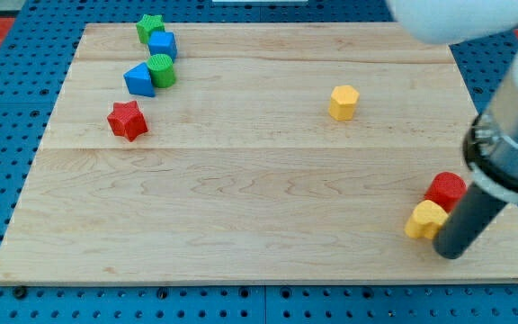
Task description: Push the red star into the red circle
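The red star (127, 120) lies on the wooden board (259, 207) at the view's left. The red circle (445, 190) sits far off at the view's lower right, touching a yellow heart-shaped block (425, 220) at its lower left. My tip (451, 253) rests on the board just right of the yellow heart and below the red circle, close against both. The rod rises up and to the right, hiding part of the red circle's right side.
A yellow hexagon (343, 102) sits right of centre near the top. At the upper left cluster a green star (150, 27), a blue cube (162, 45), a green cylinder (161, 69) and a blue triangle (138, 80), just above the red star.
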Robot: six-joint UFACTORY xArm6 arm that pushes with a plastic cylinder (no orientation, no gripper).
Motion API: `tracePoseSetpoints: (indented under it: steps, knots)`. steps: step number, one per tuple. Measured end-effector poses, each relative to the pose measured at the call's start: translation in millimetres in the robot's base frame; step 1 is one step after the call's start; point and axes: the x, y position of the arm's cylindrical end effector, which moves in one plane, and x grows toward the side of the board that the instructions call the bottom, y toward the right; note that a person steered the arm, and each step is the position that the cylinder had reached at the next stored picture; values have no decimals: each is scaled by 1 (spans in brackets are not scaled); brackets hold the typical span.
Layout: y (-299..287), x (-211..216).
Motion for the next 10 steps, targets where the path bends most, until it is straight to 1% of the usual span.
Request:
tracePoseSetpoints:
  steps: [2,3,4,5,6,7,8,9,10]
  knots:
    - [-67,-7]
    - [-128,-23]
    - [-258,-68]
    - [-359,-85]
    - [-389,-151]
    - [-419,-166]
    - [-423,-201]
    - [-324,-203]
    - [-274,-184]
